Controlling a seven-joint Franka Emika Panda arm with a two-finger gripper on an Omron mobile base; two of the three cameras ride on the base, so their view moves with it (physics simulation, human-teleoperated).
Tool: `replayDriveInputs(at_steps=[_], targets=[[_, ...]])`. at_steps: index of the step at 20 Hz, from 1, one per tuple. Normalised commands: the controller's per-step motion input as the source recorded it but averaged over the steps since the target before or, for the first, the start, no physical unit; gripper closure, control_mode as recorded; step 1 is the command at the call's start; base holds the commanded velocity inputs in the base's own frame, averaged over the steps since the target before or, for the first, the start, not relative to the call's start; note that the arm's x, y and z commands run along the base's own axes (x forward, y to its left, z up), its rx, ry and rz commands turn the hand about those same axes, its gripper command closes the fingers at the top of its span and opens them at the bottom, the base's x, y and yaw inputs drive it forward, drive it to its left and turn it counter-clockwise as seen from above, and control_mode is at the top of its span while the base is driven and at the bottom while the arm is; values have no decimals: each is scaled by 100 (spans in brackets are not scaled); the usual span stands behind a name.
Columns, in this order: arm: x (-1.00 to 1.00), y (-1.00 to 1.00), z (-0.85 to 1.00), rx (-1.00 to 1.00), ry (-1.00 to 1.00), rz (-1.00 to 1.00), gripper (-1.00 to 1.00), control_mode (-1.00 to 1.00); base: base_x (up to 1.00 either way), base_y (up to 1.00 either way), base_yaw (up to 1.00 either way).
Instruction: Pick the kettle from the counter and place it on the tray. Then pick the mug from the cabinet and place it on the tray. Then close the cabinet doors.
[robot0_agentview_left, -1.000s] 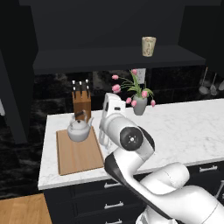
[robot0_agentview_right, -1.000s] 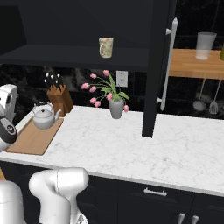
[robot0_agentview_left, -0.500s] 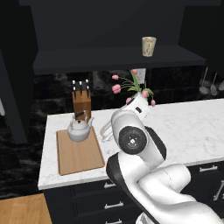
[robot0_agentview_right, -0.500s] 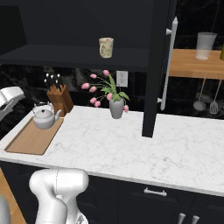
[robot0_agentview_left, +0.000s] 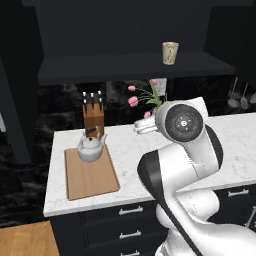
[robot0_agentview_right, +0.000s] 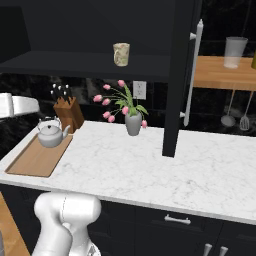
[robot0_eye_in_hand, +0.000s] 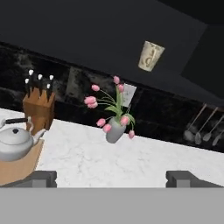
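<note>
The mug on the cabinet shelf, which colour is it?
Cream-beige with a faint pattern, best in the hand view.

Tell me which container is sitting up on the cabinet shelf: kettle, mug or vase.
The mug: it stands alone on the dark shelf, while the kettle sits on the tray and the vase stands on the counter.

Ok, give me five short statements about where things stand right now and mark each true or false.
1. The kettle sits on the tray. True.
2. The mug is on the tray. False: it stands on the cabinet shelf.
3. The gripper holds the mug. False: its fingers are apart with nothing between them.
4. A flower vase stands on the counter. True.
5. The knife block lies flat on the tray. False: it stands upright behind it.
</note>
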Motion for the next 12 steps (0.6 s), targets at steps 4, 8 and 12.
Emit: replayDriveInputs(at_steps=[4, 8, 12], targets=[[-3, -64, 45, 35, 0, -18, -100, -100, 0, 0, 0], [2, -61, 44, 32, 0, -15, -100, -100, 0, 0, 0], [21, -47, 46, 22, 8, -13, -100, -100, 0, 0, 0]])
